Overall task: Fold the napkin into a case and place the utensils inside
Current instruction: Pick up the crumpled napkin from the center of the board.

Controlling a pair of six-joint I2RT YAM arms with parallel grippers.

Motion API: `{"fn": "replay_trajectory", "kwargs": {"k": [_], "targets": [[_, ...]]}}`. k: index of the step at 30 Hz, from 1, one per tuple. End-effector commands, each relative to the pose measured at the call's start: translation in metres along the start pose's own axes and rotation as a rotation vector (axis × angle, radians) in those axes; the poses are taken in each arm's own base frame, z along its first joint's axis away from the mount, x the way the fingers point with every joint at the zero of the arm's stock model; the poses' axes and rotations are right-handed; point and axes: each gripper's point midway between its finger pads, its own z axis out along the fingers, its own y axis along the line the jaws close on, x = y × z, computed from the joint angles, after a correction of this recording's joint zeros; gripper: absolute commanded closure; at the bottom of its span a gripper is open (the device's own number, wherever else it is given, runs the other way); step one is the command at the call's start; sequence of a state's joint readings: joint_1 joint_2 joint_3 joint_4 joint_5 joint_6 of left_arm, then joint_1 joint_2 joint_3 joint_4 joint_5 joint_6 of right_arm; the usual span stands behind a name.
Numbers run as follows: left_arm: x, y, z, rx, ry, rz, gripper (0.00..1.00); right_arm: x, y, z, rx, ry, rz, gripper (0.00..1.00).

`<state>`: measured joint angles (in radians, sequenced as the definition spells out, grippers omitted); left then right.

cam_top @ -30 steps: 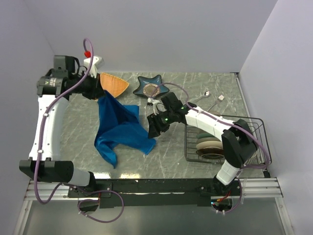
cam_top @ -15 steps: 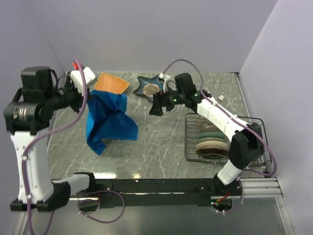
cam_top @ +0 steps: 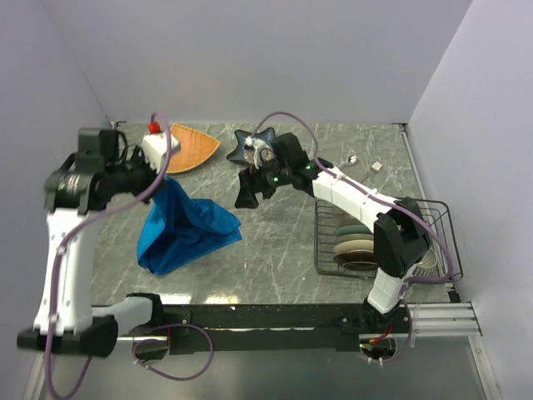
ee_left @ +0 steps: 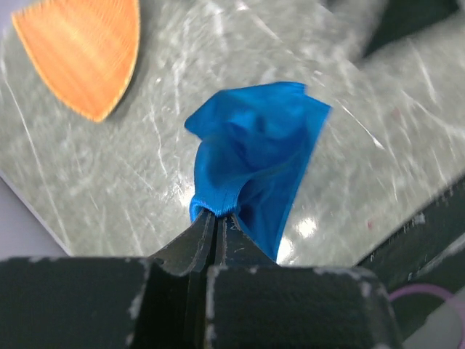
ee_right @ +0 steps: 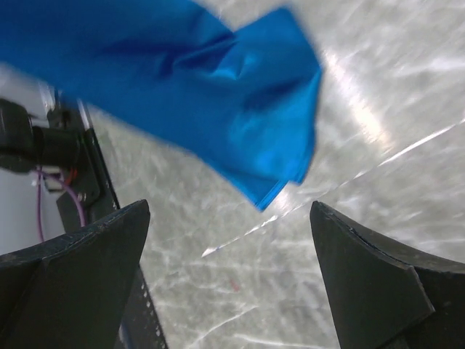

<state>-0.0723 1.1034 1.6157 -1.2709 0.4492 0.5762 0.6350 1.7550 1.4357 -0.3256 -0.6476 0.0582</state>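
Observation:
The bright blue napkin (cam_top: 185, 229) hangs bunched from my left gripper (cam_top: 160, 175), which is shut on its top hem, and its lower folds rest on the table. The left wrist view shows the hem (ee_left: 215, 209) pinched between the closed jaws (ee_left: 214, 215), with the napkin (ee_left: 254, 145) drooping below. My right gripper (cam_top: 244, 195) stands open just right of the cloth with nothing between its fingers (ee_right: 87, 262). In its wrist view the napkin (ee_right: 189, 80) lies ahead of the right gripper (ee_right: 229, 247), apart from it. The spoon (cam_top: 350, 159) and fork (cam_top: 376, 167) lie at the back right.
An orange triangular dish (cam_top: 188, 147) sits at the back left, also in the left wrist view as the orange dish (ee_left: 87, 51). A dark star-shaped dish (cam_top: 253, 147) lies behind the right gripper. A wire rack (cam_top: 433, 218) holding plates stands at the right.
The right gripper opened wide, let the napkin go and lifted away toward the star dish. The left arm swung, and the napkin stayed a hanging bunch.

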Motion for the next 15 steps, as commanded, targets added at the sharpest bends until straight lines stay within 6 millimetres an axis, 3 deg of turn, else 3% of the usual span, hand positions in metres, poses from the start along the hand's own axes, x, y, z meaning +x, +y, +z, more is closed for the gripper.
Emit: {"fn": "replay_trajectory", "kwargs": {"k": [1,5,6,9,15], "targets": [[-0.019,0.049,0.024,-0.16,-0.025,-0.185,0.99,0.01,0.005,0.006,-0.028,-0.014,-0.022,0.01],[-0.025,0.088,0.041,-0.263,-0.024,-0.31,0.99,0.012,-0.001,0.013,-0.032,-0.028,-0.113,0.01],[-0.021,0.106,0.038,-0.356,-0.007,-0.334,0.99,0.014,-0.004,0.016,-0.035,-0.039,-0.153,0.01],[-0.018,0.134,0.039,-0.472,-0.002,-0.388,0.99,0.017,-0.006,0.022,-0.051,-0.048,-0.234,0.01],[-0.008,0.171,0.037,-0.584,0.008,-0.502,0.99,0.019,0.0,0.044,-0.056,-0.04,-0.411,0.04]]}}
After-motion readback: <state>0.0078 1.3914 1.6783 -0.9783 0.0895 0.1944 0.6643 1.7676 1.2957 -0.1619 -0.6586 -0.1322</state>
